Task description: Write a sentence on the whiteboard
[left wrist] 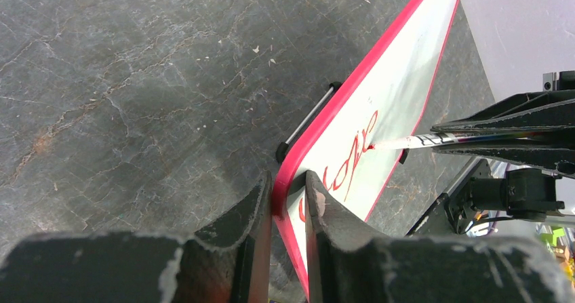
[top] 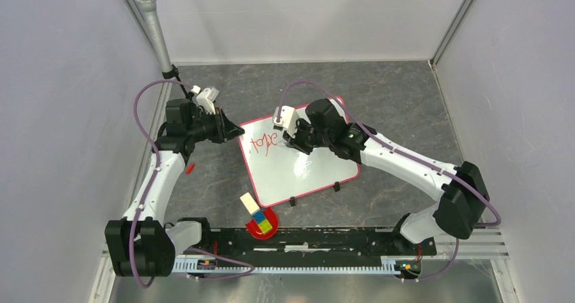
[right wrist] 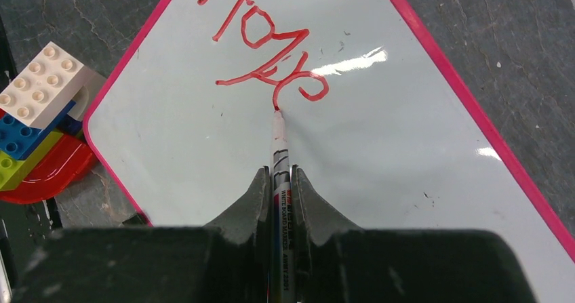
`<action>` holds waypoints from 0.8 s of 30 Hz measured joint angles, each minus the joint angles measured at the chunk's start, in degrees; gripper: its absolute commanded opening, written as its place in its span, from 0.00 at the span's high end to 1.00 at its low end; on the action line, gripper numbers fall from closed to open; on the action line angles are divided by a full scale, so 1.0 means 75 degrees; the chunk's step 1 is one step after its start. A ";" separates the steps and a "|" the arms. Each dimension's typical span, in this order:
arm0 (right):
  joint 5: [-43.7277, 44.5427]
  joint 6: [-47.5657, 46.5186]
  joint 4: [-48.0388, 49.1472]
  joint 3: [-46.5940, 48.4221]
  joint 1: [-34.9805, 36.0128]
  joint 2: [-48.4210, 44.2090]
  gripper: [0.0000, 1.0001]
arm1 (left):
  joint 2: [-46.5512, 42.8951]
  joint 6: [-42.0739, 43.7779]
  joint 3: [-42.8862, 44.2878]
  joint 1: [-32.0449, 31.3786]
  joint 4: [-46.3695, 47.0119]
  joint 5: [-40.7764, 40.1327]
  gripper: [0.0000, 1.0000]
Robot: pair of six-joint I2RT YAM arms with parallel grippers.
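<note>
Whiteboard (top: 298, 171) sits mid-desk (top: 393, 106), with red writing (top: 263, 142) toward its 10 o'clock side. At its 9 o'clock corner the left tool (left wrist: 288, 188) pinches the rim, while the right tool (right wrist: 276, 174) squeezes a marker (right wrist: 278, 147), tip touching the writing's end. Toy blocks (top: 256, 213) on a red dish (top: 271, 216) lie at the board's 7 o'clock.
</note>
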 measured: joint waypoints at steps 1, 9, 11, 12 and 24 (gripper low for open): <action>0.0026 -0.0006 -0.0026 -0.0006 0.0000 -0.0017 1.00 | 0.0000 0.0000 0.0000 0.0000 0.0000 0.0000 0.93; 0.0221 -0.0090 -0.0204 -0.0009 0.0000 -0.0111 1.00 | 0.0000 0.0000 0.0000 0.0000 0.0003 0.0003 0.93; 0.0242 -0.0117 -0.0268 0.0020 0.0000 -0.0114 1.00 | 0.0000 0.0000 0.0000 0.0000 0.0000 0.0003 0.93; 0.0259 -0.0140 -0.0312 0.0044 0.0000 -0.0117 1.00 | 0.0000 0.0000 0.0000 0.0000 0.0003 0.0006 0.93; 0.0154 -0.0207 -0.0781 0.0437 -0.0119 -0.0411 1.00 | 0.0224 0.0469 0.0268 0.0000 -0.0361 0.0198 0.93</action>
